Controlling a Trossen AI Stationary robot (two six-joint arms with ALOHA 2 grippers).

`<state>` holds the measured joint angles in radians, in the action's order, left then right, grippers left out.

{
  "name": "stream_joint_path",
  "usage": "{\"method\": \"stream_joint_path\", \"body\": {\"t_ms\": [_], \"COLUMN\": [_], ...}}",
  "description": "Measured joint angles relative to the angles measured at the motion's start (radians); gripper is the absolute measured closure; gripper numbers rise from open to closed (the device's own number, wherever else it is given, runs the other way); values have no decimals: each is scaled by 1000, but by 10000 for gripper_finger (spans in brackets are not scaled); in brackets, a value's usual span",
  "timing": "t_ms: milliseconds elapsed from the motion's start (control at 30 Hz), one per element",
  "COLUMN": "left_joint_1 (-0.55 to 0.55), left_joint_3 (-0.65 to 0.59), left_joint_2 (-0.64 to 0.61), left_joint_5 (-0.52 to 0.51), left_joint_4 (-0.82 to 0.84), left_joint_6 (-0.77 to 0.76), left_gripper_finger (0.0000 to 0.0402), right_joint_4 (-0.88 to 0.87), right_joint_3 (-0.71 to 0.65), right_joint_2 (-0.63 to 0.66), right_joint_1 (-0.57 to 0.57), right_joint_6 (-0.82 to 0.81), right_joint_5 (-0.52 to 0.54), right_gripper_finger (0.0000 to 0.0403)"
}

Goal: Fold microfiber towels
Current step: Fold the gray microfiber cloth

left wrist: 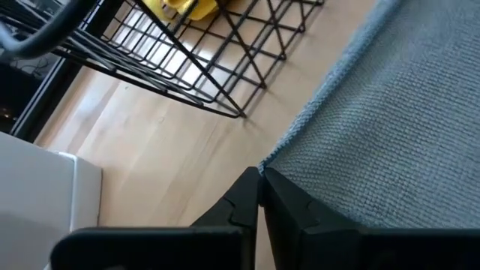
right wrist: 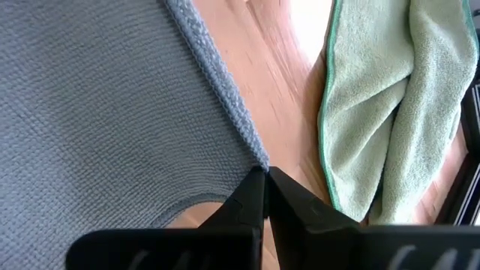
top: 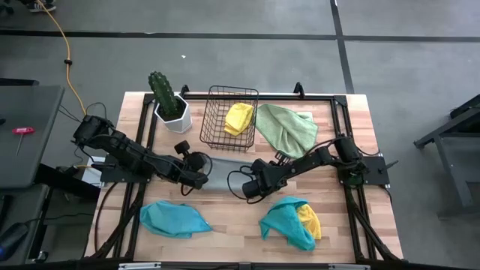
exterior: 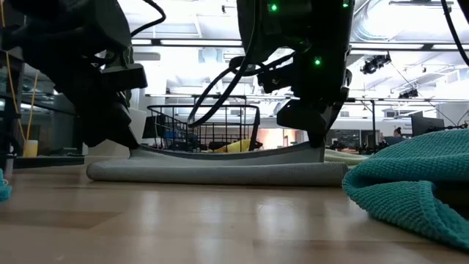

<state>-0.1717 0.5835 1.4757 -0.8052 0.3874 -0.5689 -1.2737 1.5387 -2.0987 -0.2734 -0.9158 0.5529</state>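
Pinching opposite corners of the grey towel (top: 225, 174) at frame centre, left gripper (top: 199, 180) and right gripper (top: 250, 190) are closed; uneven pull could slip a corner.

grey towel (top: 225, 166): plain grey, fine knit-looking weave, nothing printed on it
light green towel (top: 285, 126): pale mint with a slightly darker green stitched edge
teal towel (top: 172, 219): solid teal-blue
teal and yellow towels (top: 292, 221): teal bunched over a bright yellow one
yellow towel (top: 238, 118): sunny yellow, showing through the wire
basket (top: 215, 112): black wire grid
cactus (top: 163, 91): dark green, in a white faceted pot (top: 178, 116)
tabletop (top: 232, 225): light wood, butcher-block strips, black frame around it
left claw (left wrist: 259, 196): matte black
right claw (right wrist: 266, 196): same matte black
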Motion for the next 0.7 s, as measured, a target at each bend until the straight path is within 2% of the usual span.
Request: {"method": "stream_joint_path", "body": {"t_ms": [167, 333, 433, 567, 700], "left_joint_1": [30, 43, 43, 40, 40], "left_joint_3": [0, 0, 6, 46, 68], "left_joint_2": [0, -1, -12, -55, -133], "left_joint_5": [-2, -13, -21, -22, -15], "left_joint_4": [0, 0, 6, 61, 91], "left_joint_6": [34, 87, 134, 191, 229], "left_gripper_finger": [366, 329, 302, 267, 239], "right_joint_4": [3, 2, -6, -85, -196], "right_joint_3": [0, 0, 1, 1, 1], "right_joint_2": [0, 0, 0, 0, 0], "right_joint_1": [1, 1, 1, -3, -11], "right_joint_6": [0, 34, 87, 120, 56], "right_joint_5": [45, 98, 182, 304, 332], "right_gripper_finger": [373, 308, 267, 230, 219]}}
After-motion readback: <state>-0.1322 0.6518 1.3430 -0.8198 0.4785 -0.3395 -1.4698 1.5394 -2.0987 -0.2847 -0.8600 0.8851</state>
